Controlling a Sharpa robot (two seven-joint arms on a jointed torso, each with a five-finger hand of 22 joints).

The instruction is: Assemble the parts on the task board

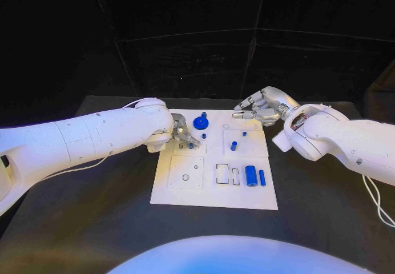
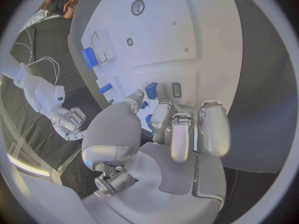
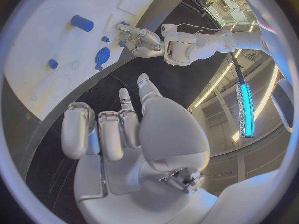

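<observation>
task board (image 1: pixel 177 191) lies flat mid-table, long side running away from me. nearest on it: an outlined recess (image 1: pixel 190 177) on my left half, unfilled, and beside it toward my right a row of slots with a fat blue cylinder (image 1: pixel 250 175) and a thin blue bar (image 1: pixel 262 177) lying side by side, untouched; judged to be staged there for later steps. further in, a small blue peg (image 1: pixel 234 146) sits on the right-hand raised panel. my left hand (image 1: pixel 181 135) is down on the board's left-centre, fingers bunched over a small blue piece (image 2: pixel 151 90); in the left wrist view the fingertips (image 2: pixel 161 91) reach that piece and touch or nearly touch it, but i cannot tell whether it is pinched or only pressed, so grip state unresolved. the low, closed-in posture reads as seating or picking a part at that spot. just beyond it stands the blue knob part (image 1: pixel 201 121), on its round base, apart from my fingers. my right hand (image 1: pixel 261 107) hovers off the board's far right corner, fingers apart and lightly curled, holding nothing; judged parked there to keep clear of the left hand's work. risk: the small piece may tip if pressed off-axis.
</observation>
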